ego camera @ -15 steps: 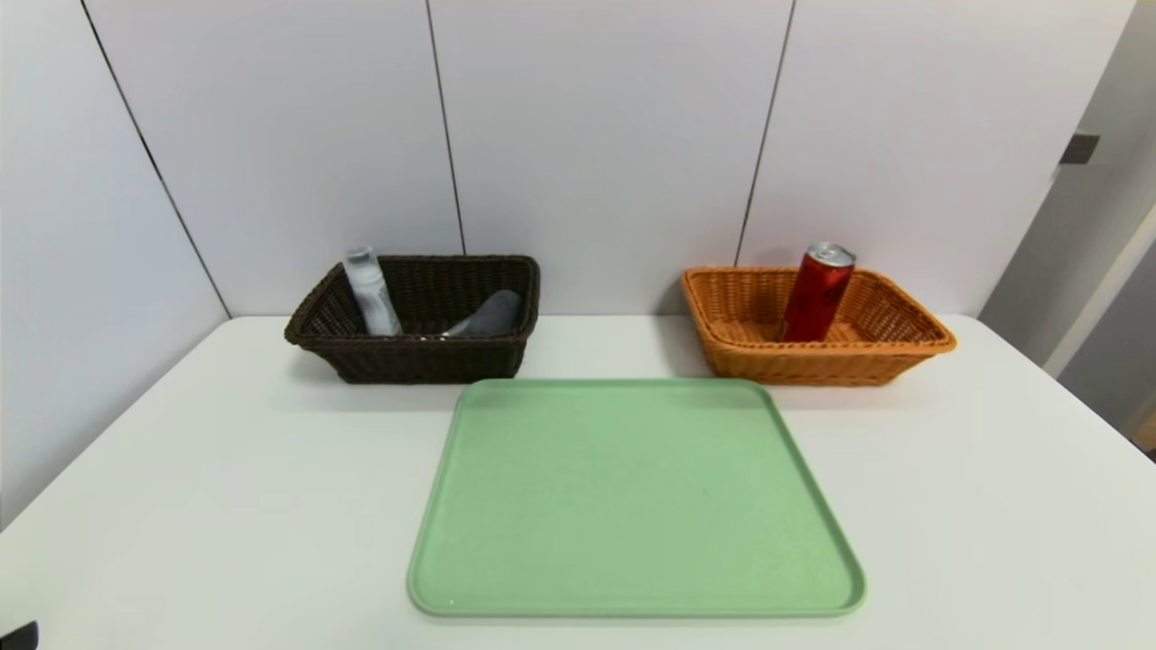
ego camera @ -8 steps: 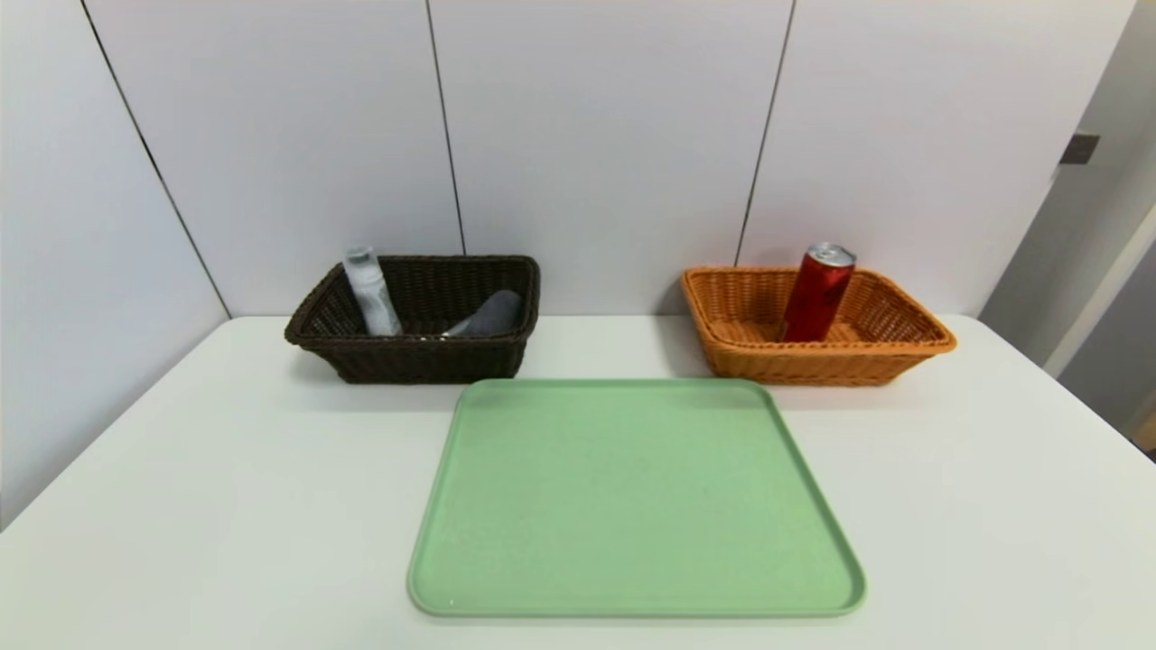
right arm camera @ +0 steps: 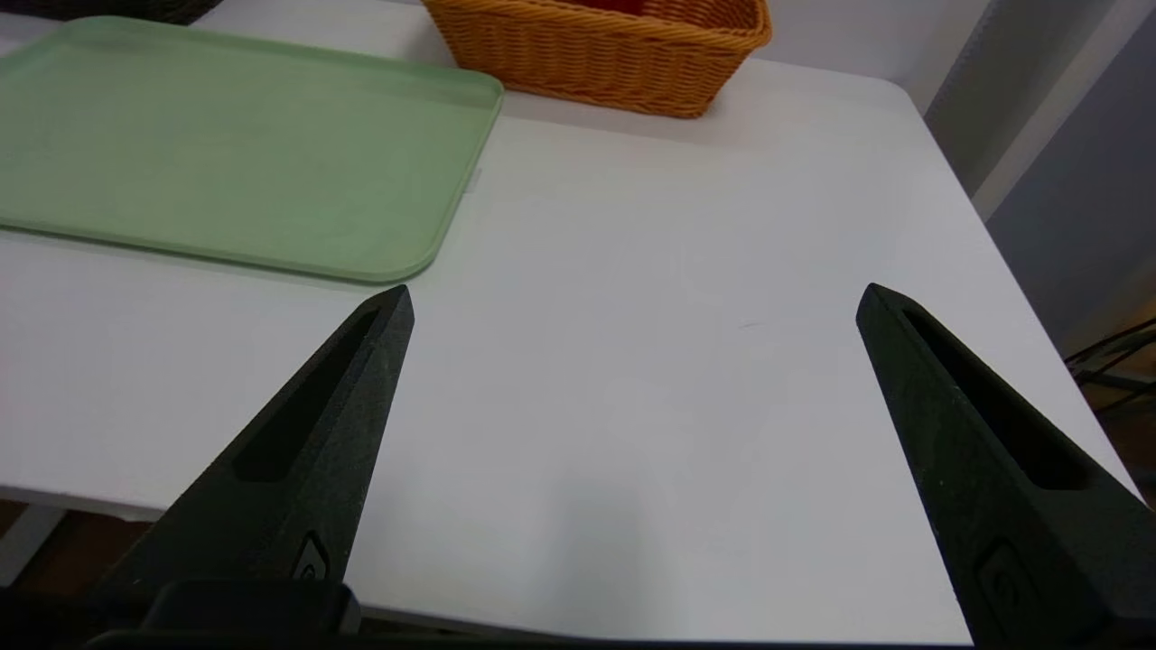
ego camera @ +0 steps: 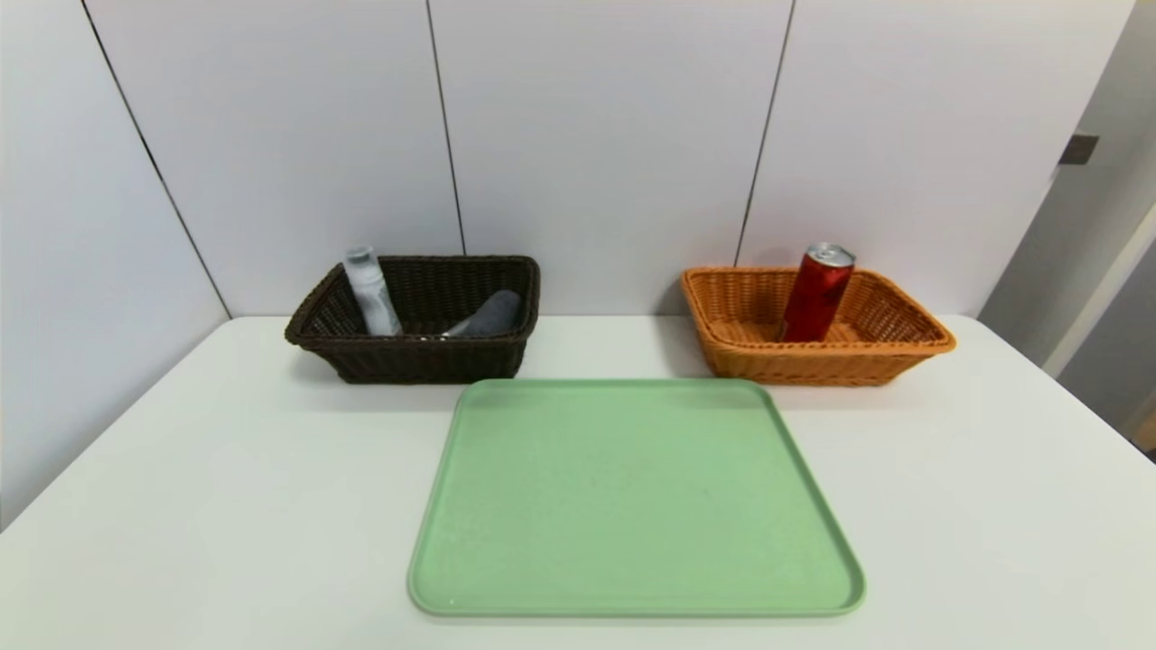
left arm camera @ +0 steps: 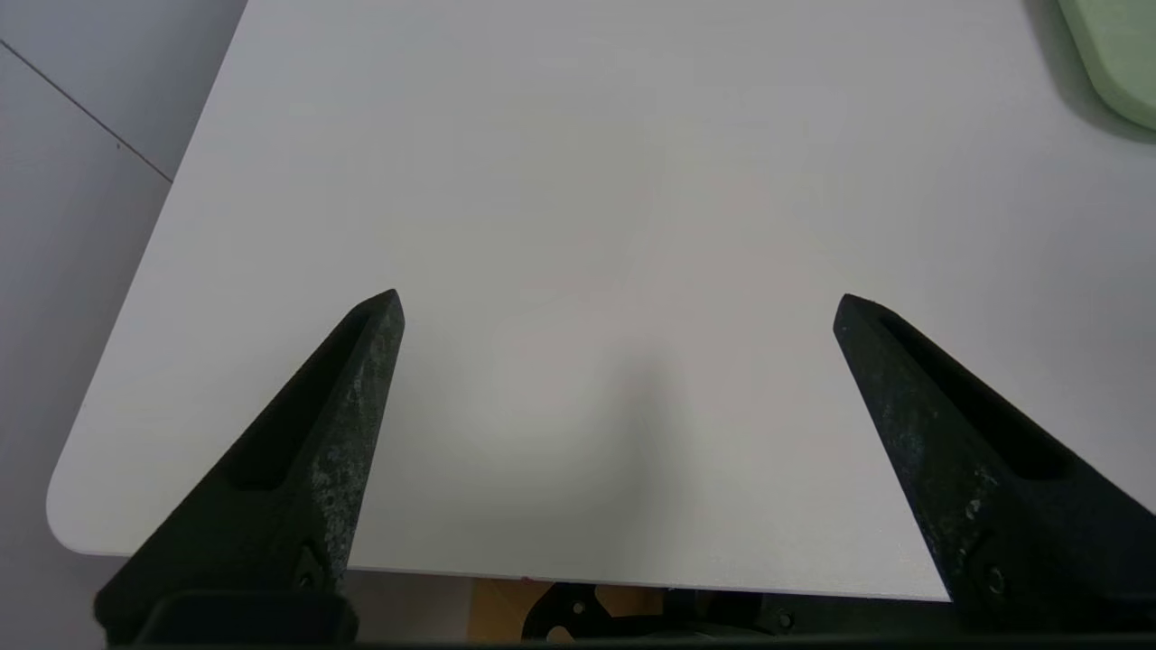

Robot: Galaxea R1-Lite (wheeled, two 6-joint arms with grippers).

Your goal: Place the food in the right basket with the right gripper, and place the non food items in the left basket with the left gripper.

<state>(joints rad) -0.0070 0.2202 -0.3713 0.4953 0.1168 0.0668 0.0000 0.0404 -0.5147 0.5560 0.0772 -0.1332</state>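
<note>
The red drink can point(ego camera: 817, 293) leans inside the orange right basket point(ego camera: 741, 366) at the back right of the table. In the dark brown left basket point(ego camera: 415, 361) stand the white bottle point(ego camera: 370, 293) and the rolled grey cloth point(ego camera: 492, 316); the peeler is hidden. Neither arm shows in the head view. My left gripper point(left arm camera: 617, 302) hangs open over bare table near the front left corner, with nothing between its fingers. Over the front right part of the table my right gripper point(right arm camera: 635, 296) is also open and holds nothing. The orange basket point(right arm camera: 596, 45) lies far beyond it.
A flat green tray point(ego camera: 632, 496) with nothing on it lies in the middle of the white table point(ego camera: 226, 506), in front of both baskets. Its corner point(left arm camera: 1115, 50) shows in the left wrist view. A white panelled wall rises close behind the baskets.
A dark piece of the left arm at the bottom left corner of the head view a second ago has gone out of sight. Nothing on the table has moved.
</note>
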